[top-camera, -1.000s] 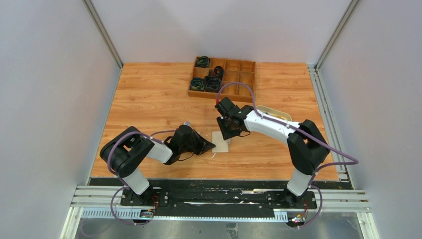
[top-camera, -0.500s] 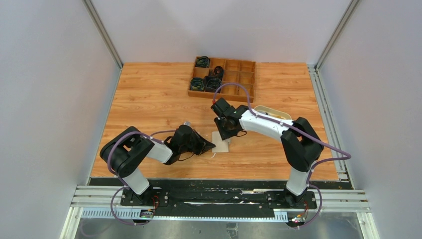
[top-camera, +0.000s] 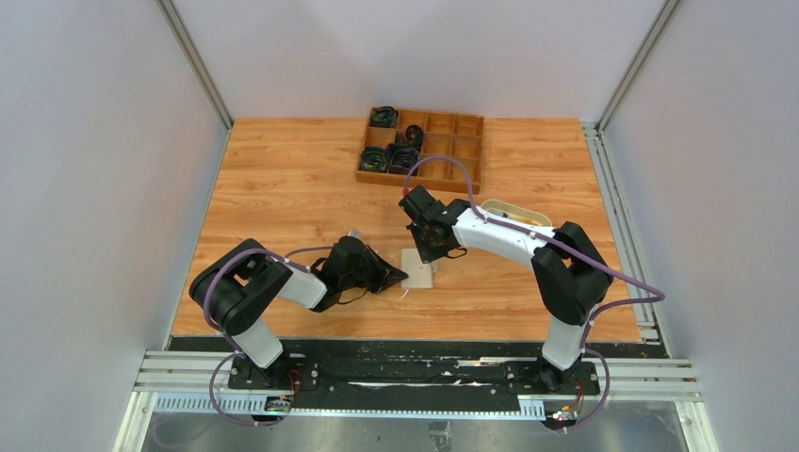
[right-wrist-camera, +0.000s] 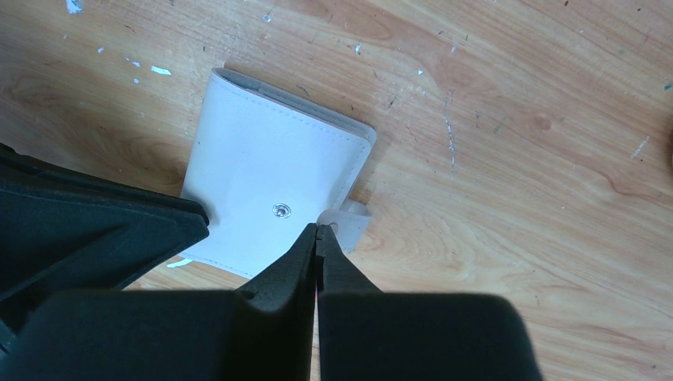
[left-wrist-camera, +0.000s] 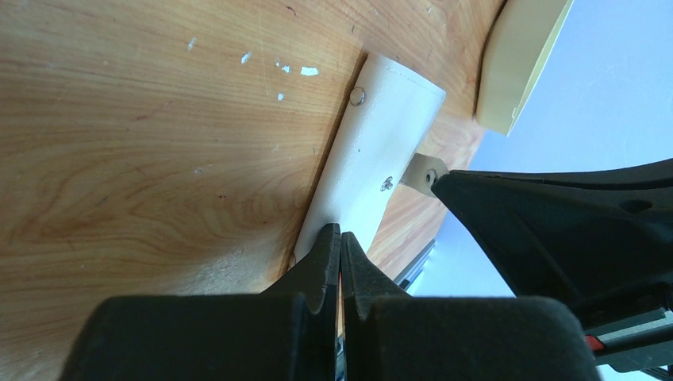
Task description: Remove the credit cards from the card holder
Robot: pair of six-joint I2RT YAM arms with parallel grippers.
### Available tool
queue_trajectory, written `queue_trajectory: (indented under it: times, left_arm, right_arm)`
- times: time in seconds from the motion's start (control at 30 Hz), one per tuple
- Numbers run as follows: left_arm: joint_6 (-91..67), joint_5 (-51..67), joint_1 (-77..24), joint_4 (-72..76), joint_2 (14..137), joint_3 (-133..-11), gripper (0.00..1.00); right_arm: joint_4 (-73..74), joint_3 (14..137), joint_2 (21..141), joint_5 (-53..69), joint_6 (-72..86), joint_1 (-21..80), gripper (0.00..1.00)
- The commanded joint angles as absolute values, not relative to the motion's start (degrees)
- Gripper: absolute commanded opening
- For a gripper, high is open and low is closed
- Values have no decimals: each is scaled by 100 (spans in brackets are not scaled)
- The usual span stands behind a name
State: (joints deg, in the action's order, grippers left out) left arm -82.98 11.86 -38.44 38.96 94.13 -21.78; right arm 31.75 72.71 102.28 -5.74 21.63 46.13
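Card holder (top-camera: 417, 267), pale beige and folded shut, is seen lying flat on the wooden table (top-camera: 283, 188), near the middle and toward the near edge, between the two arms. A metal snap stud (right-wrist-camera: 279, 210) is shown on its upper face, and a small snap tab (right-wrist-camera: 349, 222) sticks out from one edge.

The right end effector (right-wrist-camera: 317, 232) is lowered over that edge with its fingers closed together on the snap tab. The tab is pinched at the very fingertips.

The left end effector (left-wrist-camera: 340, 242) is held low and slanted down toward the table. Its fingers are closed, and the tips are pressed against the card holder's opposite edge. Whether a layer of the card holder is pinched between them cannot be told. In the right wrist view, this end effector is seen covering one corner of the card holder.

A cream oval tray (top-camera: 513, 212) is placed to the right, partly hidden behind the right arm. A brown wooden compartment box (top-camera: 421, 148) is set at the far side of the table, well apart from the card holder. Dark coiled items are held in several of its left compartments.
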Motion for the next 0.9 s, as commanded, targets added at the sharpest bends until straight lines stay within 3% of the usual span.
queue_trajectory:
  times: [0.0, 0.5, 0.87]
  left_arm:
    - [-8174, 1120, -3867, 3595, 9580, -2083, 0]
    - [-8165, 1143, -3867, 3595, 9574, -2085, 0]
    - [-8165, 1136, -3867, 3595, 9562, -2057, 0]
  right_arm:
    - [3332, 7327, 10134, -662, 2207, 4710, 0]
    - [2805, 7129, 10213, 253, 2418, 4720, 0]
    - [2830, 7055, 10460, 100, 2446, 4720, 0]
